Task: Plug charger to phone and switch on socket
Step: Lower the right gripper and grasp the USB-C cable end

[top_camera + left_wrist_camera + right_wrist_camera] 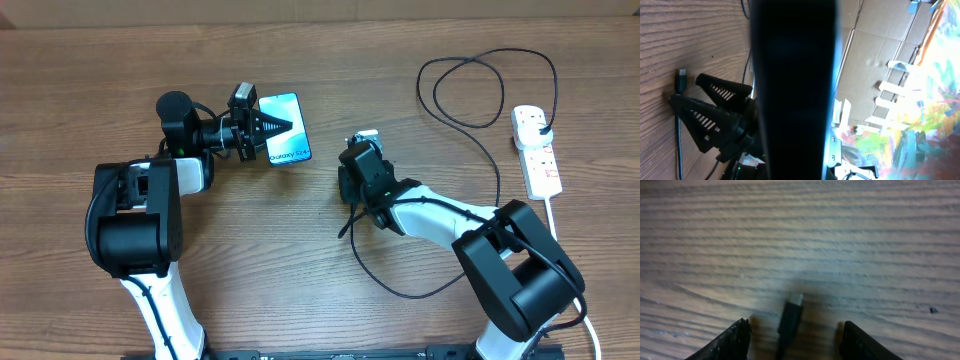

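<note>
The left gripper (262,128) is clenched on the phone (288,138), which sits toward the far edge of the surface (290,270), left of the middle, with its blue screen facing up. The right gripper (795,326) is open near the middle of the surface, its fingers (735,340) straddling the charger (788,325) without touching it. The charger's connector tip (795,301) lies flat on the wood. The white socket (538,160) lies along the right edge, with the charger's black plug seated at its far end.
</note>
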### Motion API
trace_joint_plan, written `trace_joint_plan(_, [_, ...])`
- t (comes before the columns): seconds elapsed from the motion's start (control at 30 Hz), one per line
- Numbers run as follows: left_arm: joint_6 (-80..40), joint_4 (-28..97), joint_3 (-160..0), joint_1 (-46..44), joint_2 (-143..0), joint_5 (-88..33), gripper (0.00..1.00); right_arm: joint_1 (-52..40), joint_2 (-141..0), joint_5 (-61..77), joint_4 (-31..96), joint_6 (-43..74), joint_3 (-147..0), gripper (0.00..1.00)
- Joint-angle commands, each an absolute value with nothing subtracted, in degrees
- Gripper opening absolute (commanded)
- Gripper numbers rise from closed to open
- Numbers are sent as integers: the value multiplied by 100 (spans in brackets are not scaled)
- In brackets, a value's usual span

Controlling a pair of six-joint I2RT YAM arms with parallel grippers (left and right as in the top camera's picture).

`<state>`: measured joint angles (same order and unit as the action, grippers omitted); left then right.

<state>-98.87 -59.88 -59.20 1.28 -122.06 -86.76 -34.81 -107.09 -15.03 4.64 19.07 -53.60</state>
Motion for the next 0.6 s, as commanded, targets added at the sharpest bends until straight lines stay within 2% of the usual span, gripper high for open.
trace_joint_plan(0.0, [-9793,-6045,-6027,169,-12182,-8705,5,-3634,-10914,-1721,593,2018,-5695,57])
trace_joint_plan(0.17, [-9795,-6045,-6027,169,-12182,-8707,5,-3642,-11115,-1931,1070,2257,-5907,56])
trace_joint_plan(0.57, [-9795,-6045,-6027,169,-12182,-8707,4,-3642,-11115,-1925,1317,2281,-5907,42])
